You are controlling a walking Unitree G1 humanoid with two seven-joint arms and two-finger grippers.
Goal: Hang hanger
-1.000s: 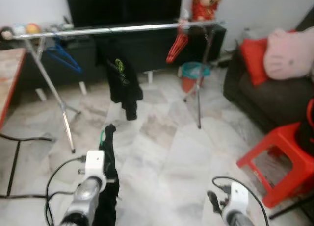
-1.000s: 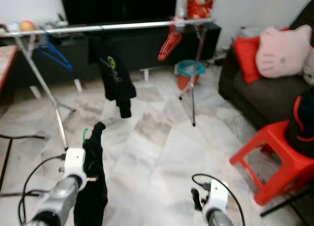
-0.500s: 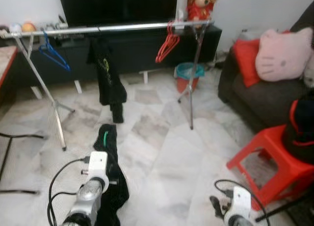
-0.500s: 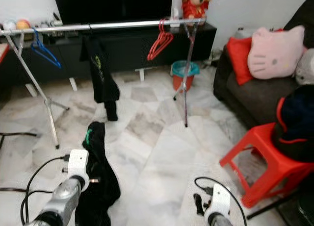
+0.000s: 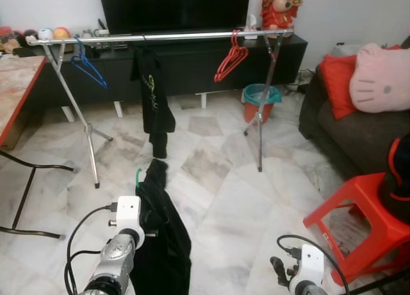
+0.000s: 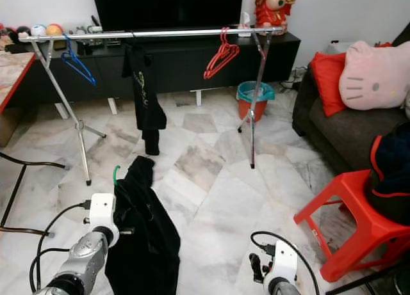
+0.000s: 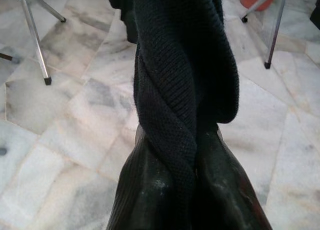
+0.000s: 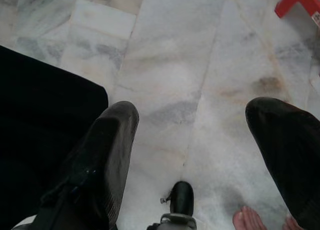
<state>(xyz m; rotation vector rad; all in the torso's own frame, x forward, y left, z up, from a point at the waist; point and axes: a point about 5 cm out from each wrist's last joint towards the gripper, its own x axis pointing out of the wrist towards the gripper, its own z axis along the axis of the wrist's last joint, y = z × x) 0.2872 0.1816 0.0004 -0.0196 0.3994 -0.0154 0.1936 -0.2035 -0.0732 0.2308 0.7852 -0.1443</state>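
A black knit garment point(image 5: 161, 226) on a green hanger, whose hook point(image 5: 137, 176) sticks up at its top, hangs in front of my left arm point(image 5: 120, 245). In the left wrist view my left gripper point(image 7: 192, 165) is shut on a twisted fold of this garment point(image 7: 182, 80). Ahead stands a silver clothes rail point(image 5: 160, 36). It carries a blue hanger point(image 5: 88, 68), a hanging black garment point(image 5: 152, 93) and red hangers point(image 5: 230, 55). My right gripper point(image 8: 195, 135) is low at the right, open over bare floor, with nothing between its fingers point(image 8: 107, 150).
A red plastic stool point(image 5: 365, 208) stands at the right, in front of a dark sofa point(image 5: 349, 135) with red and pink cushions. A teal-and-red bin point(image 5: 259, 100) sits behind the rail's right leg. A table point(image 5: 16, 84) lies to the left. A person's toes point(image 8: 245, 220) show near my right gripper.
The whole picture has shifted, so the camera has moved. The black garment stays in my left gripper and now hangs wider. The right gripper stays open and low.
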